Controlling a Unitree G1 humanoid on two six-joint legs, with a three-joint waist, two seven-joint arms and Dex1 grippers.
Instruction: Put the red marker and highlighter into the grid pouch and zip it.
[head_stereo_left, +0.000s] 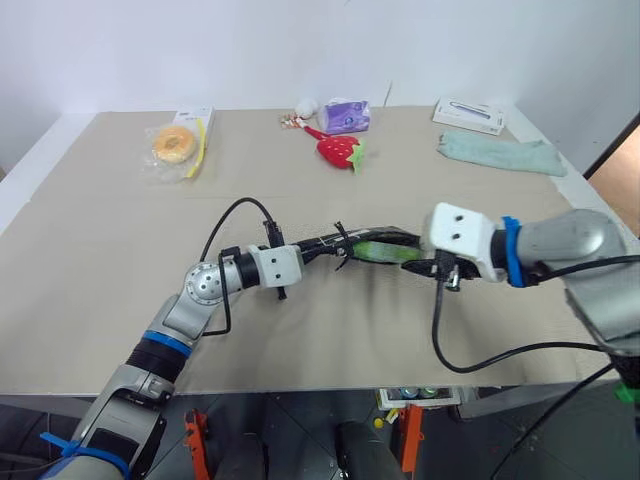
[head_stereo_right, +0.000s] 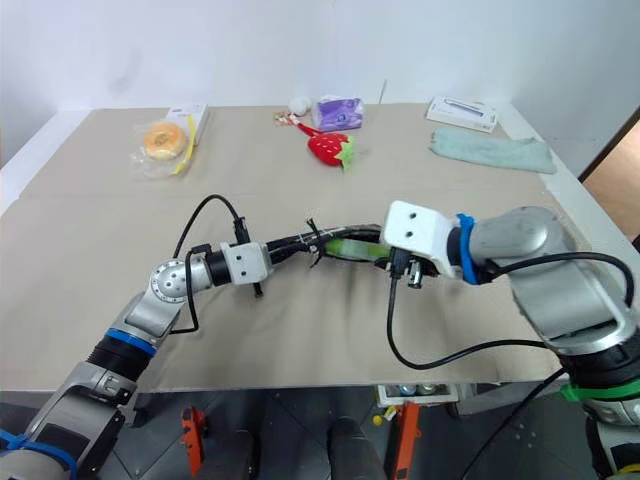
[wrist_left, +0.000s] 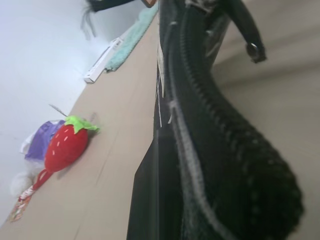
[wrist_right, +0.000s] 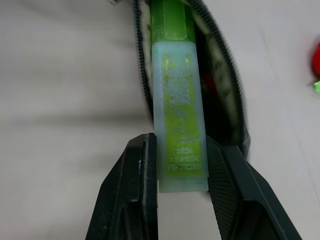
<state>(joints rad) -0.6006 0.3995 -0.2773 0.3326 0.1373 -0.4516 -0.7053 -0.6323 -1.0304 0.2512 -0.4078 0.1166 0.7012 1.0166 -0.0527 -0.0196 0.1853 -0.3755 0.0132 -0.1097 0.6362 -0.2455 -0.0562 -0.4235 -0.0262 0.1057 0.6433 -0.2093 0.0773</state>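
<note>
I have the right gripper clamped on the highlighter, its 2 black jaws pressing the pale green barrel from both sides near its rear end. The highlighter's darker green cap end points into the open mouth of the grid pouch, lying between the 2 parted zipper edges. In the right wrist view I see something red deep inside the opening beside the highlighter, but I cannot tell whether it is the red marker.

My left gripper is closed on the near end of the pouch and holds it up off the worktop, with the pouch stretched between my 2 arms near the worktop's middle. The left wrist view looks along the pouch's black fabric and zipper teeth, with the dark zipper pull hanging at the far end.

Well apart, along the far side of the worktop, I see a plush strawberry, a purple packet, a bagged doughnut, a folded green cloth and a white box.
</note>
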